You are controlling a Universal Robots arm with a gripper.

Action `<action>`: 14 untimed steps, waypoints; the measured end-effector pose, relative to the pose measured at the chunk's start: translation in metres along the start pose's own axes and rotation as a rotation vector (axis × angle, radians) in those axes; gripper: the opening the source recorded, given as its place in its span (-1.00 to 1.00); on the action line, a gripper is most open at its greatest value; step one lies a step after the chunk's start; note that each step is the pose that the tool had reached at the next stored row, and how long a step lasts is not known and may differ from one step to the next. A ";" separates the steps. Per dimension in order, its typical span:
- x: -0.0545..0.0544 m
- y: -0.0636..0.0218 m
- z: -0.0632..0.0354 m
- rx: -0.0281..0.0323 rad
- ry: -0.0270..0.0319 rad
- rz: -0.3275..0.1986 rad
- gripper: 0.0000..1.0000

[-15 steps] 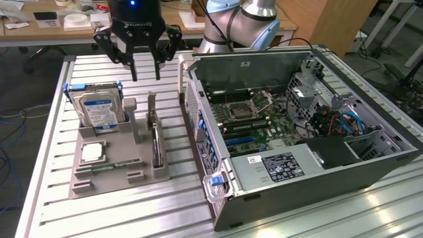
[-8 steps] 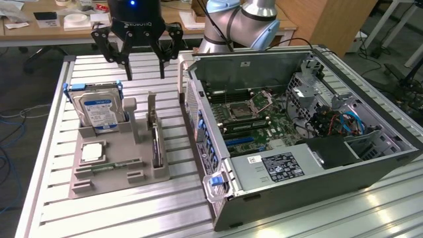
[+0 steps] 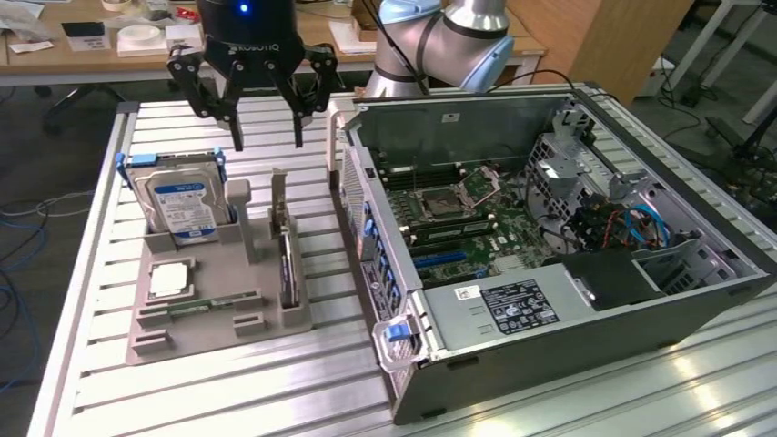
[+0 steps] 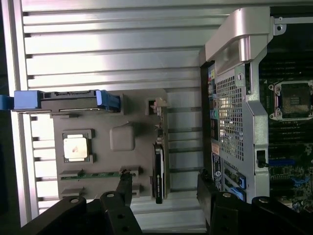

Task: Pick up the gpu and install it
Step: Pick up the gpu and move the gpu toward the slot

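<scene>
Black fingers (image 4: 123, 188) of the gripper (image 3: 268, 138) stand spread wide, empty, hanging over the gpu side of the grey tray (image 3: 243, 273). Gpu (image 3: 287, 269) stands on edge in a tray slot, on the side nearest the open case (image 3: 583, 319), apart from the fingers. Hard drive (image 3: 182, 205), CPU (image 3: 170, 278) and memory stick (image 3: 206, 307) share the tray

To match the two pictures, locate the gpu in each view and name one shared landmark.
Exterior view: the gpu stands on edge in the grey tray, along the side nearest the case.
Wrist view: the gpu is seen edge-on in the tray, between the tray's middle and the case.
Shared landmark: the hard drive with blue clips, at one end of the tray.
</scene>
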State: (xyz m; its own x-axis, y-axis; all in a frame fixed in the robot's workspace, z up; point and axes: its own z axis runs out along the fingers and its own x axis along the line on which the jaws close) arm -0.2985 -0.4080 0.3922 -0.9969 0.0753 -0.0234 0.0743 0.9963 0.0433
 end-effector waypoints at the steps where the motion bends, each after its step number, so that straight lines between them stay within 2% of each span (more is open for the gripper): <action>1: 0.000 0.0000 0.0000 0.0000 0.0000 0.000 0.29; 5: 0.000 -0.0002 0.0002 0.0002 0.0002 0.000 0.29; 11: 0.001 -0.0006 0.0064 0.0002 0.0006 0.000 0.29; 14: 0.002 -0.0006 0.0092 0.0004 0.0028 0.000 0.29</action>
State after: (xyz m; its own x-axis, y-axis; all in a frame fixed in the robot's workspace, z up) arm -0.2999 -0.4081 0.3829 -0.9970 0.0752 -0.0206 0.0743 0.9963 0.0429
